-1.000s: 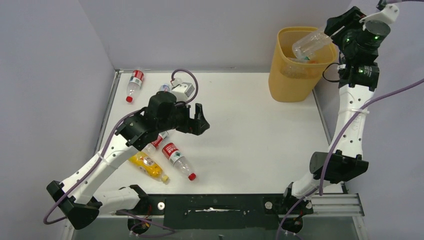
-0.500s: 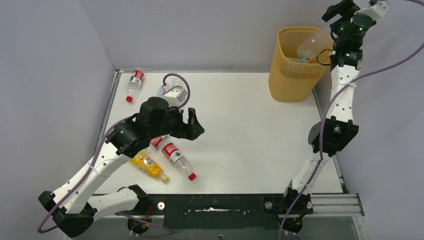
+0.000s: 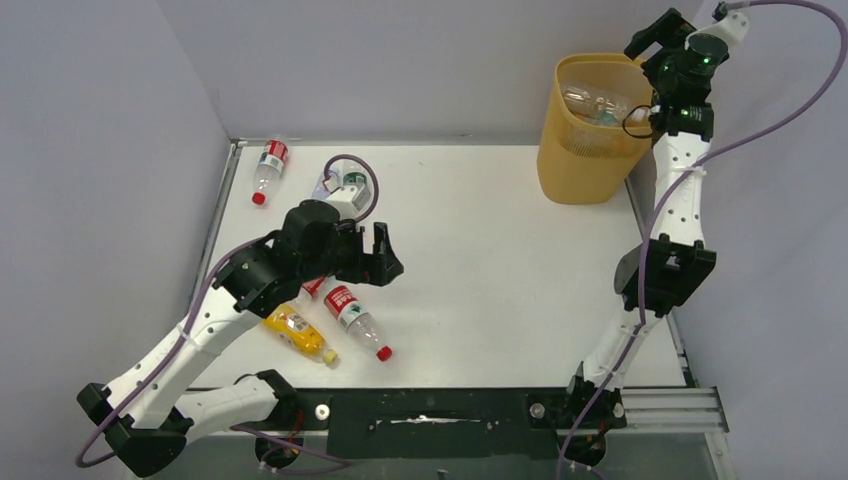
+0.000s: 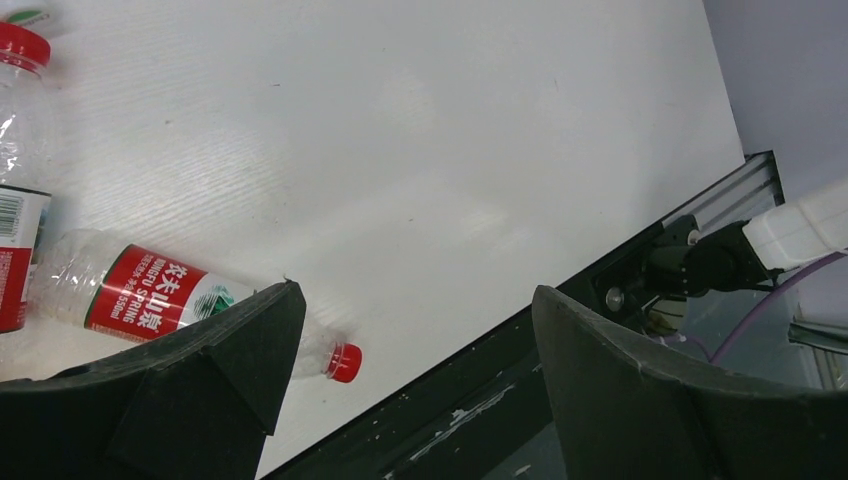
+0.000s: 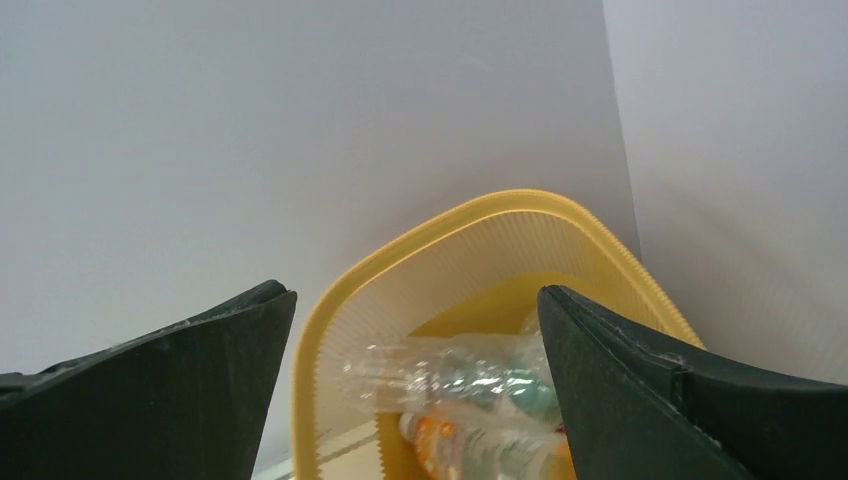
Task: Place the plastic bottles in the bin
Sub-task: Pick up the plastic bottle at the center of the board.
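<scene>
Right gripper (image 5: 415, 293) is seen above the bin (image 3: 575, 165), fingers wide apart, nothing clamped. The bin is placed at the table's (image 3: 500, 250) far right corner, against the back wall. A clear bottle (image 5: 440, 370) is seen lying inside the bin, with an orange-labelled bottle (image 5: 450, 437) just beside it lower down.

Left gripper (image 3: 385, 255) is also spread apart and empty, held over the left half of the table. Just near of it, a red-labelled bottle (image 3: 355, 320) is laid on its side, red cap toward the near edge; in the left wrist view it is partly hidden behind one finger. A yellow bottle (image 3: 295, 332) is laid just beside it, to the left. A third bottle (image 3: 312, 285) is mostly covered by the left arm. Another red-labelled one, the corner bottle (image 3: 268, 168), is lying near the far left corner, well apart from the rest. One more bottle behind the left wrist is largely hidden; details cannot be told.
</scene>
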You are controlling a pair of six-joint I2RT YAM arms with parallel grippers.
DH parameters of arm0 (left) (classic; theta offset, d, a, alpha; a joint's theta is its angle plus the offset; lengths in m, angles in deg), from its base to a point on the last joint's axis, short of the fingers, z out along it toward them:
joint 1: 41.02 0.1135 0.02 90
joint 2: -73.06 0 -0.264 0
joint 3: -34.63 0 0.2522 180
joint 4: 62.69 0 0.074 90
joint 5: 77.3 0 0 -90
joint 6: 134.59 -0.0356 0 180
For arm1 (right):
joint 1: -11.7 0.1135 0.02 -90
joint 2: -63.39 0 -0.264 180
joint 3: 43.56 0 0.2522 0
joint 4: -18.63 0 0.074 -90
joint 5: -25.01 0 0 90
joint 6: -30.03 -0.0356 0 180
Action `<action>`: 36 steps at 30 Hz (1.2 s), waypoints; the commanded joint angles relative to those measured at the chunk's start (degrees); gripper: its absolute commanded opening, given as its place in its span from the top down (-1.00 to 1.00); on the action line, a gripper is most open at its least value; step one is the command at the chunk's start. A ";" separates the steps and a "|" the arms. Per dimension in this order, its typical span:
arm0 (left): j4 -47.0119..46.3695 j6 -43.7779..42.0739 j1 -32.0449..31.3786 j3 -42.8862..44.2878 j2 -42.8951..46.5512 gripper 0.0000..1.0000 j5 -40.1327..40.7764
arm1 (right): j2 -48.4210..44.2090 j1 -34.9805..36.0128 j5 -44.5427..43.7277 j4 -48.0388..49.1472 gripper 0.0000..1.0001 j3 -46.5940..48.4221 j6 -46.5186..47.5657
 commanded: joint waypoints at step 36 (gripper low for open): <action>12.35 47.45 -0.28 -17.97 -10.25 -0.82 25.36 | -48.32 28.26 1.22 -3.98 -0.96 -53.07 6.51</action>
